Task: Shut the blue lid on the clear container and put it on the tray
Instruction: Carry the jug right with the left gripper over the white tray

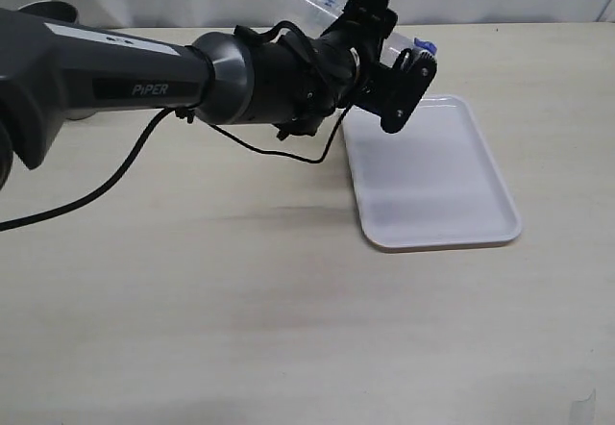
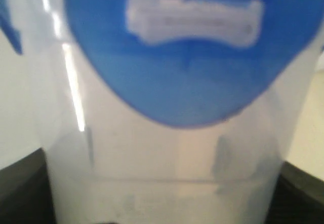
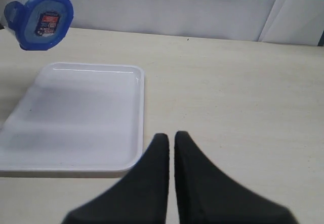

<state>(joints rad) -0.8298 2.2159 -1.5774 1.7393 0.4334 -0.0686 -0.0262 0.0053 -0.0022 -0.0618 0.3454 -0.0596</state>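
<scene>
My left gripper is shut on the clear container, holding it tilted on its side in the air over the far left corner of the white tray. The blue lid sits on the container's mouth, pointing right. In the left wrist view the clear container fills the frame with the blue lid at its end, and dark fingers flank it. The right wrist view shows the blue lid with its sticker above the tray. My right gripper is shut and holds nothing, off the tray's side.
A grey steel cup stands at the back left behind the left arm. A black cable hangs from the left arm over the table. A white backdrop runs along the table's far edge.
</scene>
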